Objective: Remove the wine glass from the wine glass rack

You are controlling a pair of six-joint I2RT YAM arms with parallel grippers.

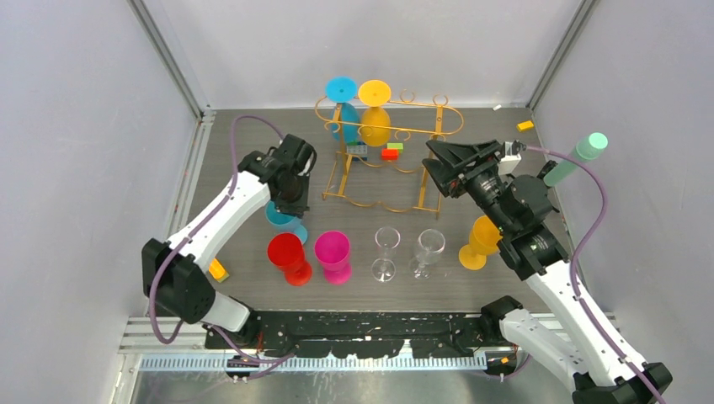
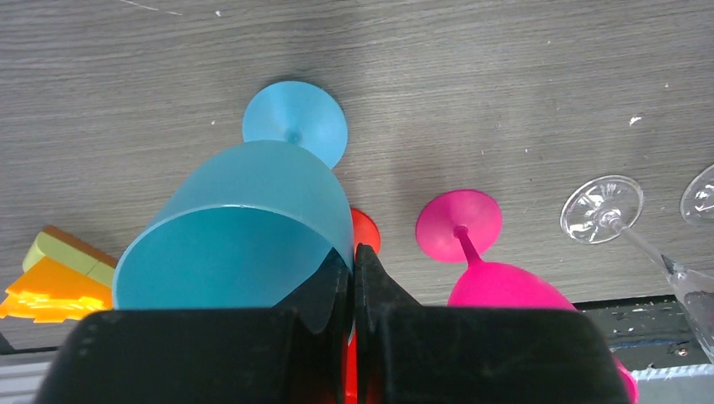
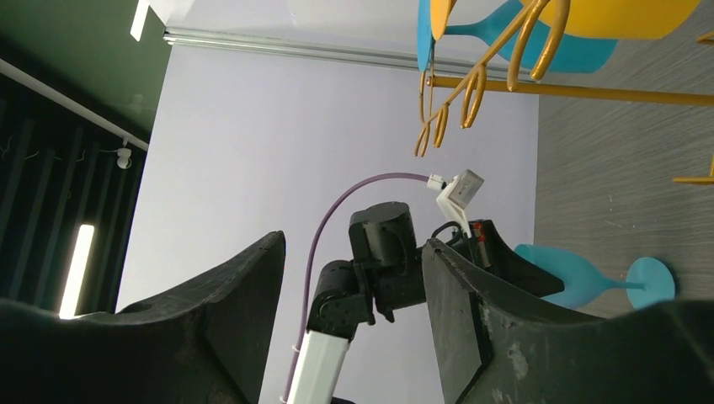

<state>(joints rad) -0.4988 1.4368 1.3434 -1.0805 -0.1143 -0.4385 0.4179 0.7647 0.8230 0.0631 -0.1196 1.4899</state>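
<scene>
The gold wire wine glass rack [image 1: 383, 160] stands at the back middle. A blue wine glass [image 1: 343, 118] and a yellow wine glass [image 1: 375, 122] hang upside down from its left end; both also show in the right wrist view, the blue one [image 3: 581, 52] behind the yellow one [image 3: 623, 15] on the rack [image 3: 471, 84]. My left gripper [image 1: 290, 200] [image 2: 354, 252] is shut on the rim of another blue wine glass [image 1: 282, 220] [image 2: 244, 227], left of the rack, its foot low over the table. My right gripper [image 1: 434, 164] [image 3: 352, 252] is open and empty beside the rack's right end.
A red [image 1: 288, 257], a magenta [image 1: 334, 255], two clear [image 1: 386, 252] [image 1: 428, 251] and a yellow glass [image 1: 482, 240] stand in a row near the front. Small blocks [image 1: 383, 151] lie under the rack, an orange block [image 1: 218, 269] at front left. Walls enclose the table.
</scene>
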